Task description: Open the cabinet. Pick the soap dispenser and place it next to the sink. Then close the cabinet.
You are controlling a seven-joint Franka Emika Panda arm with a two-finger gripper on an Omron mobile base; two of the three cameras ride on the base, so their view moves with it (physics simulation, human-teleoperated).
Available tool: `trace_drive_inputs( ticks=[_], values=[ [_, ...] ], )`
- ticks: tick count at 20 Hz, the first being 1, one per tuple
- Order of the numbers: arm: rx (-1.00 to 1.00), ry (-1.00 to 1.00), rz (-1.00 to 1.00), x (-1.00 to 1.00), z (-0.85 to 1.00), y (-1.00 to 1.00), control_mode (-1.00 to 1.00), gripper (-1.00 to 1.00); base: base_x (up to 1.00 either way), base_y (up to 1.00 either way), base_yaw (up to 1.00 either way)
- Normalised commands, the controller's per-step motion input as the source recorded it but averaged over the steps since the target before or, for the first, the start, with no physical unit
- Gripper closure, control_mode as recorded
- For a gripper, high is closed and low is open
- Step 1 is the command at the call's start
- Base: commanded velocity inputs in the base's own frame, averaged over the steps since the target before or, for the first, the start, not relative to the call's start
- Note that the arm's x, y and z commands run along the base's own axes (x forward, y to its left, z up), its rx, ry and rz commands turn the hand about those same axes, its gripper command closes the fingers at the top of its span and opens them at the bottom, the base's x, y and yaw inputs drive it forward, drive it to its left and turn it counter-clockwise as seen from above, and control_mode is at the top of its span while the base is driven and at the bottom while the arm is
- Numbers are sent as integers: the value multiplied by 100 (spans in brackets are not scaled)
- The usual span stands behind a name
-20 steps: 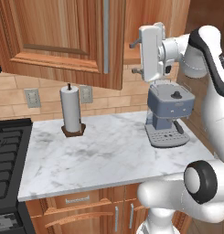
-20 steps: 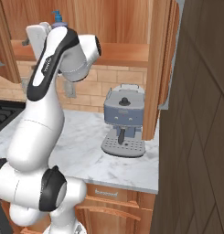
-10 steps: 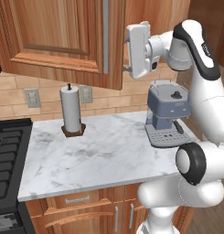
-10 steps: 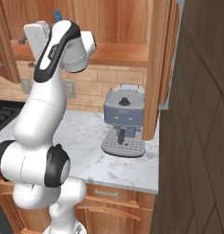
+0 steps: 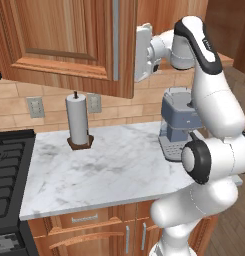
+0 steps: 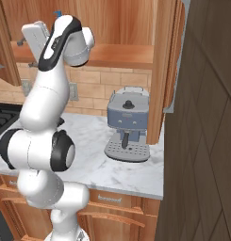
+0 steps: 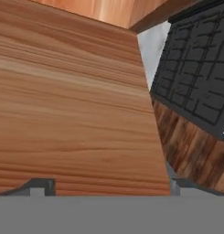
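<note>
- Starting nearest: marble counter [image 5: 109, 170] carries a paper towel roll [image 5: 77, 117] towards the back wall and a coffee machine [image 5: 176, 125] at the right end. The stove [image 5: 6, 165] sits to its left. None of these matter for the step in hand.
- Arm rises from the base at the counter's front edge, with the elbow high above the coffee machine. The forearm folds back to the left, so the hand sits at wall-cabinet height.
- Gripper [image 5: 139, 55] is level and points left at the free edge of the left door of the cabinet [image 5: 59, 35], just right of its silver handle [image 5: 115, 40].
- Hand view: the jaws are spread wide with nothing between them. Wood grain sits right up against the camera between the fingertips [image 7: 40, 185], and the stove shows far below at an angle.
- Judgement: the hand looks set beside or behind the door edge to swing it wider, not to clamp the handle. Whether it touches the wood, cannot tell.
- Right door [image 6: 166, 70] stands swung out, nearly edge-on to the right base camera, so the shelf [image 6: 117, 54] is exposed there.
- Farthest: a small blue tip [image 6: 55, 12] peeks over the arm's upper joint, back inside the cabinet. It is likely the pump of the soap dispenser, with the bottle body hidden by the arm.
- Judgement: still in the opening stage. The dispenser is not picked yet, and its placement and the closing are still to come.
</note>
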Motion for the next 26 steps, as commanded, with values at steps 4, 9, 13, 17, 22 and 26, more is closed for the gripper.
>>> trace_drive_inputs(
  ticks=[4,9,13,17,22,26],
  values=[
    [-1,-21,16,11,-6,15,-100,-100,0,0,0],
    [-1,-31,20,-13,0,22,-100,-100,0,0,0],
    [0,-35,26,-30,3,20,-100,-100,0,0,0],
    [0,-31,23,-40,4,19,-100,-100,0,0,0],
    [7,-17,14,-42,3,15,-100,-100,0,0,0],
    [13,-9,8,-43,1,16,-100,-100,0,0,0]
  ],
)
